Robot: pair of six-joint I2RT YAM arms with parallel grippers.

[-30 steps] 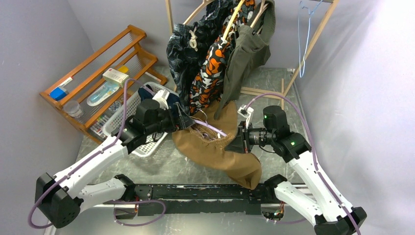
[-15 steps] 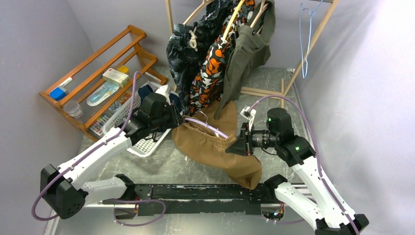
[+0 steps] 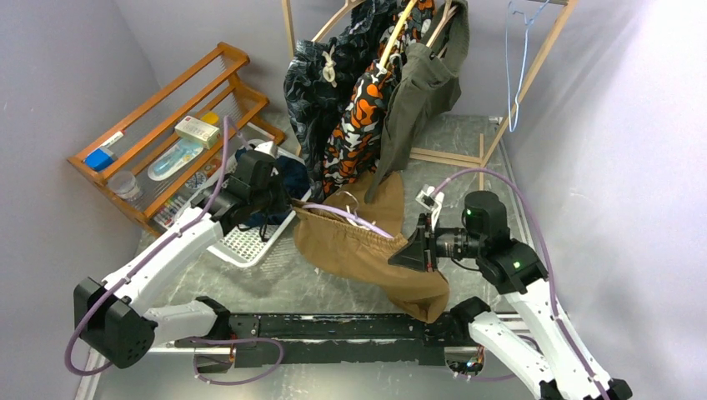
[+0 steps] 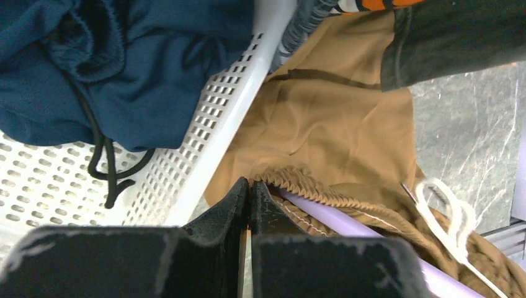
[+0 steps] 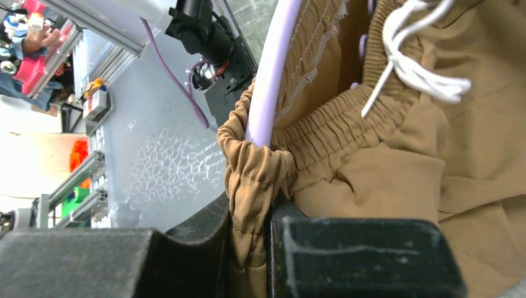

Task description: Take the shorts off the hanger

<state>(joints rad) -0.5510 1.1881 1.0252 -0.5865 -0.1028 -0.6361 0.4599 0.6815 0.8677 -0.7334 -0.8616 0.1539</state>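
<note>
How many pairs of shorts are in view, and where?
5: leaf-print, camouflage and olive-grey hang on the rack; the tan pair is pinched by the right gripper; the navy pair lies in the white basket. Others may be hidden.

The tan shorts [image 3: 367,250] are matt cloth, the hanger [image 5: 273,68] smooth plastic, the basket [image 4: 211,136] perforated plastic, the shelf [image 3: 237,58] varnished wood.

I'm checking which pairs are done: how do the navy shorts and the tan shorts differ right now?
The navy shorts lie bunched in the white basket, off any hanger. The tan shorts have the lilac hanger inside their waistband, which the right gripper pinches. The navy drawstring is dark; the tan drawstring is white. Both pairs are plain, with gathered elastic waists.
</note>
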